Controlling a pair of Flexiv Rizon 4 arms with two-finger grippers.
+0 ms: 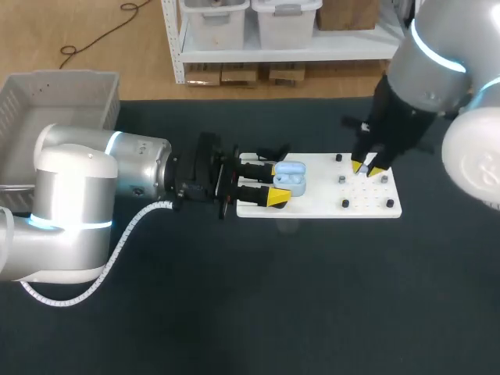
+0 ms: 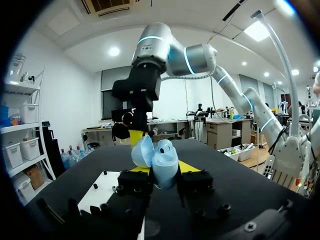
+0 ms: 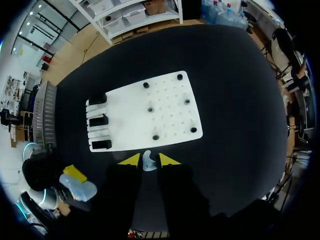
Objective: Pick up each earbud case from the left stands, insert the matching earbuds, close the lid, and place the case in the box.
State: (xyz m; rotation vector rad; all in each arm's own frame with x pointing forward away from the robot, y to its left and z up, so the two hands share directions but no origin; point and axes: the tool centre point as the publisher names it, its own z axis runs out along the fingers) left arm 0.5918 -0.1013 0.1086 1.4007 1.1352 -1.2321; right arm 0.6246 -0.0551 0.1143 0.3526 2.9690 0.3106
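Note:
A pale blue earbud case (image 1: 291,176) with its lid open sits between my left gripper's (image 1: 279,183) yellow tips, held over the left part of the white board (image 1: 312,209). In the left wrist view, the case (image 2: 161,165) is held from both sides by the left gripper (image 2: 160,169). My right gripper (image 1: 368,169) hangs above the board's right half, shut on a small pale earbud (image 3: 148,161). In the right wrist view, that gripper (image 3: 148,160) is high over the board (image 3: 165,112), with the case (image 3: 82,188) off to one side.
A grey plastic box (image 1: 55,98) stands at the table's back left. Three black stands (image 3: 98,120) line the board's left edge, and several small black pegs (image 1: 344,204) dot its right half. Dark tabletop surrounds the board.

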